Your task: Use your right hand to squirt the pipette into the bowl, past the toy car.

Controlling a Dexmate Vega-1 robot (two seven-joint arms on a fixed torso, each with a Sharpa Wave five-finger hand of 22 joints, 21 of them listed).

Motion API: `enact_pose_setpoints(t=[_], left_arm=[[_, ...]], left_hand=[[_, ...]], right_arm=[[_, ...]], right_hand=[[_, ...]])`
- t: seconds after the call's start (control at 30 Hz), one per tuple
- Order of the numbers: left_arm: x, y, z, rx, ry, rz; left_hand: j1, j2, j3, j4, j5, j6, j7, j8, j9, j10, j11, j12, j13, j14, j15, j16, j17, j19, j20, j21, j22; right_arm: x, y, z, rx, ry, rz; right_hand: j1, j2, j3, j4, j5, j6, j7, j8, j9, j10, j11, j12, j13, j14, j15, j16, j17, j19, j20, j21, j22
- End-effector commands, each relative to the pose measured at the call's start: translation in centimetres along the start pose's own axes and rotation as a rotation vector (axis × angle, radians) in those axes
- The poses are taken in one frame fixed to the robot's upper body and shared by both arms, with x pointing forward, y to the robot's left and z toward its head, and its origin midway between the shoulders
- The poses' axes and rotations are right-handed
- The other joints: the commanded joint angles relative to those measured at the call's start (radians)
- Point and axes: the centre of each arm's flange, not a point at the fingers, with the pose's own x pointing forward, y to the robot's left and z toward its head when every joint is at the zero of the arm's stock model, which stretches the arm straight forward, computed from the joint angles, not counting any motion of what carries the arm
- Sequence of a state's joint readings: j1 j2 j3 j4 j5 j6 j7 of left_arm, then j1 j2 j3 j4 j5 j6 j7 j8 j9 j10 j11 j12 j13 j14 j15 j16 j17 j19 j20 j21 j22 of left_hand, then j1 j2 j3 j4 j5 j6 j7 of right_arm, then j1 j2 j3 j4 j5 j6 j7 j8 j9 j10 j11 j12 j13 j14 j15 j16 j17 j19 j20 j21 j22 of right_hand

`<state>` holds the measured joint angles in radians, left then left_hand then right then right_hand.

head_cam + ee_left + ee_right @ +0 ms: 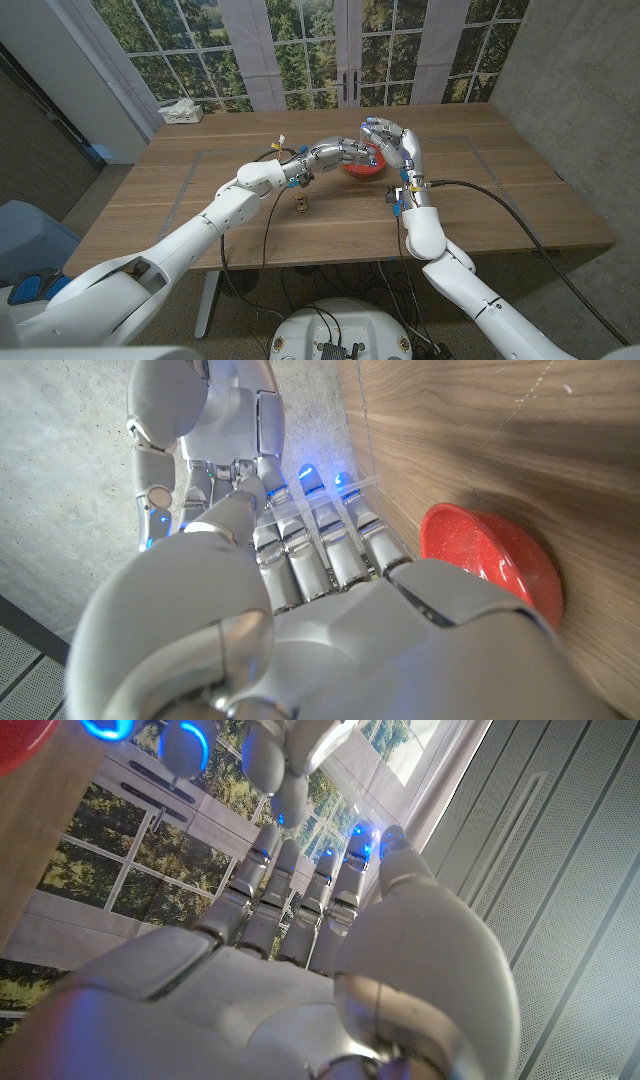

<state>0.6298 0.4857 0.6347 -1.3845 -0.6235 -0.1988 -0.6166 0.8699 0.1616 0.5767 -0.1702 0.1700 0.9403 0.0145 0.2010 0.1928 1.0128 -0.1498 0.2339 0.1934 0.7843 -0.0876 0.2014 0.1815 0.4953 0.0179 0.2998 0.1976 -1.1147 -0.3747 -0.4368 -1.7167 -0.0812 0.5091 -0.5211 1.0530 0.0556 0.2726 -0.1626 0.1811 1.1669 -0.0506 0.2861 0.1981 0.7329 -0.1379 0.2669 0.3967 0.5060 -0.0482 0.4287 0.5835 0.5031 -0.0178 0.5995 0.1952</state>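
A red bowl point(368, 168) sits on the wooden table point(180, 190) right of centre; its rim point(490, 555) also shows beside my left hand. My left hand point(348, 154) reaches over the bowl's near-left side. It pinches a thin clear pipette point(345, 485) between thumb and fingers. My right hand point(397, 145) stands upright just right of the bowl, fingers extended toward the left hand's fingertips point(290, 790) and meeting them; it grips the pipette. A small brown toy car point(301, 206) stands on the table in front of the bowl, to its left.
A tissue box point(180, 112) stands at the table's far left corner. Windows run behind the far edge and a concrete wall stands on the right. A black cable point(500, 205) trails from my right wrist across the table's right part.
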Motion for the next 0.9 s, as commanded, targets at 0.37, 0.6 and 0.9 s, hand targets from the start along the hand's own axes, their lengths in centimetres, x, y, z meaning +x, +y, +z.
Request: enact_pose_setpoints(t=[0.37, 0.6, 0.9], left_arm=[[-0.6, 0.0, 1.1, 0.163, 0.014, 0.009], [-1.5, 0.1, 2.2, 0.328, 0.028, 0.058], [-2.9, 0.4, 3.0, 0.438, 0.034, 0.149]], left_hand=[[-0.037, -0.060, -0.079, -0.006, 0.016, -0.334, 0.013, -0.038, -0.002, -0.286, 0.072, -0.062, 0.011, -0.138, -0.056, -0.016, 0.014, -0.088, 0.042, -0.028, 0.002], [-0.033, -0.114, -0.141, -0.004, 0.018, -0.592, -0.025, -0.029, -0.006, -0.583, 0.102, -0.058, 0.010, -0.371, -0.005, -0.026, 0.006, -0.207, 0.060, -0.076, 0.000], [-0.045, -0.125, -0.165, 0.005, 0.017, -0.672, -0.031, -0.028, -0.006, -0.695, 0.126, -0.057, 0.009, -0.471, 0.019, -0.027, 0.003, -0.255, 0.067, -0.089, 0.000]], right_arm=[[-0.4, -0.8, -0.1, 0.024, -0.005, -0.051], [-0.5, -1.3, -0.3, 0.038, -0.001, -0.086], [-0.6, -1.6, -0.2, 0.029, -0.013, -0.127]], right_hand=[[0.022, 0.001, 0.022, -0.003, 0.000, 0.026, 0.013, 0.007, 0.003, 0.009, 0.003, 0.005, 0.006, 0.019, -0.148, -0.014, -0.008, 0.002, -0.001, 0.015, 0.002], [0.023, 0.002, 0.025, -0.002, 0.000, 0.027, 0.014, 0.007, 0.003, 0.010, 0.003, 0.005, 0.006, 0.021, -0.147, -0.015, -0.009, 0.000, -0.004, 0.017, 0.002], [0.023, 0.001, 0.027, -0.001, 0.000, 0.027, 0.015, 0.006, 0.004, 0.013, 0.003, 0.005, 0.007, 0.020, -0.147, -0.016, -0.009, -0.001, -0.004, 0.019, 0.002]])
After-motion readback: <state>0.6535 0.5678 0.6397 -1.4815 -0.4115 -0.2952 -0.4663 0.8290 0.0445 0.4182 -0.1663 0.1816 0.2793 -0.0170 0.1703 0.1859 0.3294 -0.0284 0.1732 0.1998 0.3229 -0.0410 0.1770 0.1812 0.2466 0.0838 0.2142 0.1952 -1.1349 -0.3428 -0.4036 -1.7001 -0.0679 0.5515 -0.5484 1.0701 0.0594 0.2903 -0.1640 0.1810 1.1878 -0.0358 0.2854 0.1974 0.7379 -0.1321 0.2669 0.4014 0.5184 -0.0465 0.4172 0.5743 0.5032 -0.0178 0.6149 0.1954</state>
